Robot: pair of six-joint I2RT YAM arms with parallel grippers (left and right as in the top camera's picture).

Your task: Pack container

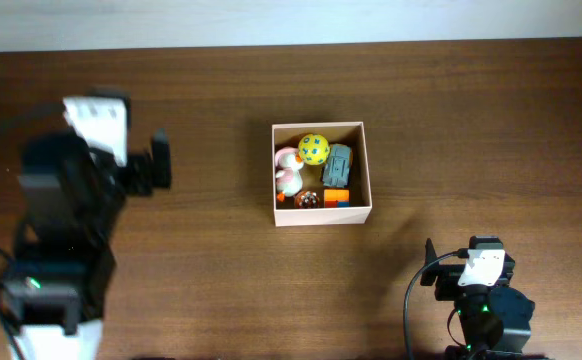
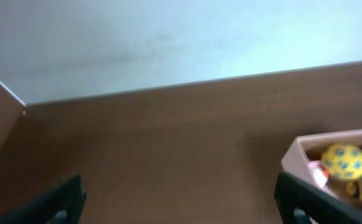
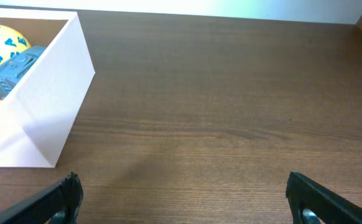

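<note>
The container (image 1: 366, 170), a square white-walled cardboard box, sits at the table's middle and holds a yellow ball with blue marks (image 1: 314, 149), a grey-blue toy (image 1: 338, 163), a pink and white toy (image 1: 287, 172), an orange block (image 1: 336, 196) and a small brown toy (image 1: 307, 200). My left gripper (image 1: 157, 163) is open and empty, well left of the box; in the left wrist view (image 2: 180, 205) the box (image 2: 293, 152) and ball (image 2: 343, 160) show at right. My right gripper (image 1: 431, 262) is open and empty, to the box's lower right; in the right wrist view (image 3: 184, 199) the box (image 3: 50, 93) is at left.
The brown wooden table (image 1: 221, 280) ends at a pale wall along the far edge (image 1: 291, 20). The arm bases stand at the front left (image 1: 51, 290) and front right (image 1: 486, 310).
</note>
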